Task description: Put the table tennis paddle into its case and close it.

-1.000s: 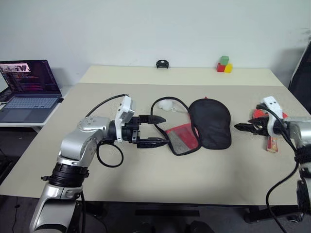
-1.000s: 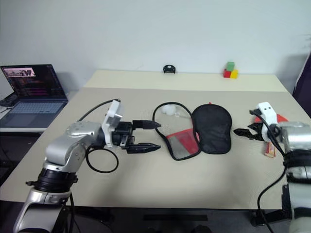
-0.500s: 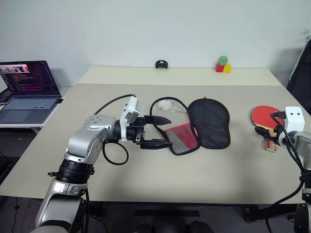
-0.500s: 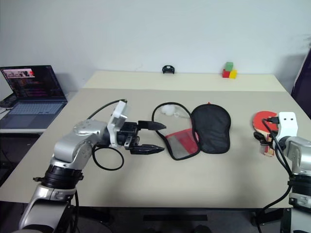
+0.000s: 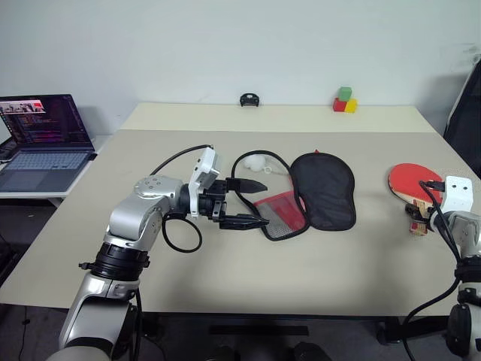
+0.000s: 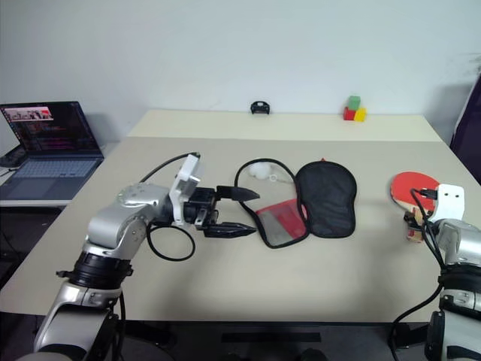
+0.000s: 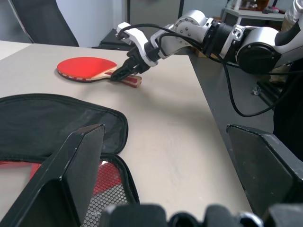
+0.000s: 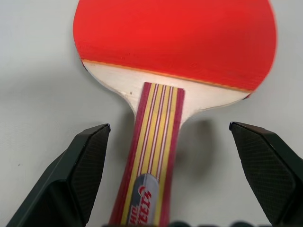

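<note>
So closest to you, your left gripper (image 5: 252, 202) is hanging just over the table (image 5: 225, 271) with its two black fingers spread wide and nothing between them. It points sideways toward the case (image 5: 304, 194), and the lower fingertip sits right at the edge of the mesh flap.

That case is lying unzipped and folded out flat mid-table: the see-through mesh panel with the red patch is the half nearer your left gripper, and the plain black fabric half lies just beside it toward your right. A small white ball (image 5: 255, 162) sits just past the mesh half, inside the loop of the black rim.

Over on your right, the right gripper (image 7: 124, 72) is down at the table tennis paddle (image 5: 412, 182), fingers wide apart with the striped wooden handle running up between them. From your wrist camera neither finger looks like it's touching the handle, so nothing's pinched. The paddle is flat on the table near the right edge, red face up, well apart from the case.

Further back there's a small black object (image 5: 249, 99) by the far edge, and a green, red and yellow stack of blocks (image 5: 345, 100) off to the right of it. An open laptop (image 5: 41, 141) sits on a side table to your left.
</note>
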Available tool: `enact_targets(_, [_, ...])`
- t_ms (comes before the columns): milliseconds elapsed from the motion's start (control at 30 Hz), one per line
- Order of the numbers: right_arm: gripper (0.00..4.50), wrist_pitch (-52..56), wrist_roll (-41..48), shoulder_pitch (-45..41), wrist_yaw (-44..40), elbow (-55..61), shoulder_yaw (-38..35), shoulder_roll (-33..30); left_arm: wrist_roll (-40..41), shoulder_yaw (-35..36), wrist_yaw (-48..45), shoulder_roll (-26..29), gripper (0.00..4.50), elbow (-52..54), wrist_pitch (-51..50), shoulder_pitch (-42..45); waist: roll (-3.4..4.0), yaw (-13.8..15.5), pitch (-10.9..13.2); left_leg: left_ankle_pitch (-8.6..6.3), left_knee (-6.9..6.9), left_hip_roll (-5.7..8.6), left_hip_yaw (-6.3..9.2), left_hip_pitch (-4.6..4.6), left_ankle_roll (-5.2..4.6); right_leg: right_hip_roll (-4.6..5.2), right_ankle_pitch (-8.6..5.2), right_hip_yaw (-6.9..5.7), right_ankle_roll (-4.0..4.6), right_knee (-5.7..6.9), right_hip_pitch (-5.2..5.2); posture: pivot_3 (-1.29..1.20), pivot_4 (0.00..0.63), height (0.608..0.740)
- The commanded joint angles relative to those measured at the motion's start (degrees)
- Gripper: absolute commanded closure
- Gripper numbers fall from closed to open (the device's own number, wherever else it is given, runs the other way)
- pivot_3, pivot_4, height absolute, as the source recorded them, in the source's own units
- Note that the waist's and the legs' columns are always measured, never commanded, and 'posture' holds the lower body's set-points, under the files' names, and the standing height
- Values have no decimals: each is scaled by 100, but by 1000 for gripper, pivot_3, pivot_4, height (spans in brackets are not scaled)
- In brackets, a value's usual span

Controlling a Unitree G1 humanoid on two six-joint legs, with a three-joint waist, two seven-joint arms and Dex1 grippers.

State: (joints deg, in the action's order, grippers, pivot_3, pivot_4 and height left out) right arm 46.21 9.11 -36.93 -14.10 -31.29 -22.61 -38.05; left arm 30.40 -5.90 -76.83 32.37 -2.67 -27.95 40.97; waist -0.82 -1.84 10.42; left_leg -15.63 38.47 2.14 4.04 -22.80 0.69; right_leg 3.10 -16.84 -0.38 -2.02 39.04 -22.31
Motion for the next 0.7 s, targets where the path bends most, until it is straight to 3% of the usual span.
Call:
enact_targets(33, [59,-315,-39,-218,3,-220,116,-55,45,132,24,58,0,162,44,66,0,-2,0,0,0,0,0,0,0,0,0,0,0,0,0,0,150,740])
enact_targets(267, [59,-679,-200,-397,6,-863,422,-33,55,150,70,75,0,202,26,37,-1,-23,-1,0,1,-2,-7,12,-2,-1,1,0,0,2,7,0,150,740])
enact_targets(300, [226,-689,-202,-399,-8,-910,447,-42,61,153,77,81,0,219,19,26,-2,-24,-1,0,1,-2,-8,14,-3,-1,1,0,0,3,10,0,150,740])
enact_targets(367, [582,-642,-166,-385,-25,-965,440,-44,74,162,91,101,0,253,2,0,-2,-24,-1,0,2,-2,-11,18,-3,-2,1,1,-1,4,12,0,150,740])
enact_targets(633, [3006,-403,-15,-298,49,-1003,277,-21,100,188,106,165,0,284,-25,-51,-4,8,-2,1,14,3,1,18,-5,-1,2,2,-2,2,25,0,150,740])
enact_targets(700, [3422,-342,34,-267,80,-1022,220,-10,98,190,102,186,0,270,-21,-52,-4,17,-2,1,18,4,6,17,-6,-1,2,-1,-2,2,29,0,150,740])
